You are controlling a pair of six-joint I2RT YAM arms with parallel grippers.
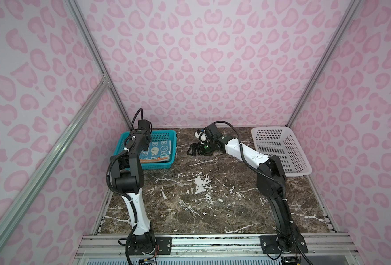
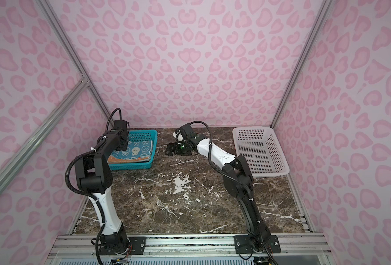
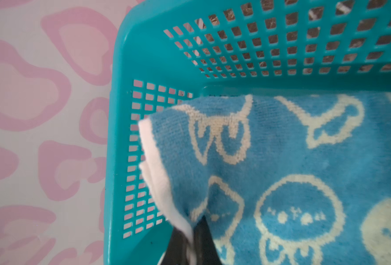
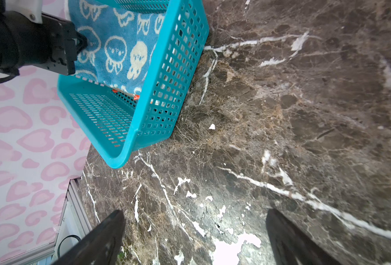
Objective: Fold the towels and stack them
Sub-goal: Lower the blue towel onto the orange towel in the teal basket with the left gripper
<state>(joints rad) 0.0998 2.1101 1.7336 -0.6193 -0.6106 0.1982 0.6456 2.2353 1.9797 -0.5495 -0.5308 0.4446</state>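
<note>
A blue towel (image 1: 160,149) (image 2: 137,149) with white rabbit drawings lies on top inside the teal basket (image 1: 157,165) (image 2: 132,166) at the back left. The edge of an orange towel (image 1: 154,160) (image 2: 126,158) shows beneath it. My left gripper (image 3: 192,231) (image 4: 81,43) reaches into the basket and is shut on the side edge of the blue towel (image 3: 281,149), which is lifted and bunched against the basket wall (image 3: 144,57). To the right of the basket, my right gripper (image 1: 191,150) (image 2: 168,150) (image 4: 194,214) hovers open and empty over the marble table.
An empty white perforated basket (image 1: 281,149) (image 2: 261,151) stands at the back right. Dark marble tabletop (image 1: 201,195) spreads between the two arms. Pink patterned walls close in the sides and back, and an aluminium rail runs along the front.
</note>
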